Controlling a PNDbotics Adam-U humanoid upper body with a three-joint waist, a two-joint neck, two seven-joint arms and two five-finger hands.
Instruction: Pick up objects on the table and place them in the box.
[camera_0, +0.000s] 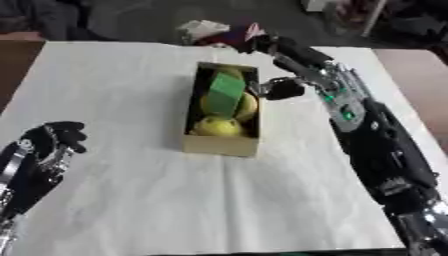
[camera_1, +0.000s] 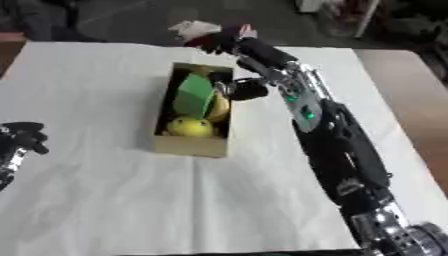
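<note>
Your cardboard box (camera_0: 220, 145) sits open near the middle of the white-covered counter (camera_0: 114, 90), long side running away from you. Inside, a green block (camera_0: 227, 92) leans tilted atop yellow round fruits (camera_0: 217, 127).

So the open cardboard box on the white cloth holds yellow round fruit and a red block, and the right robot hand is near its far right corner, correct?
Not quite: the block in the open cardboard box is green, not red, as the left eye view shows. The rest holds: yellow round fruit lies in the box on the white cloth, and the right robot hand is near its far right corner.
</note>
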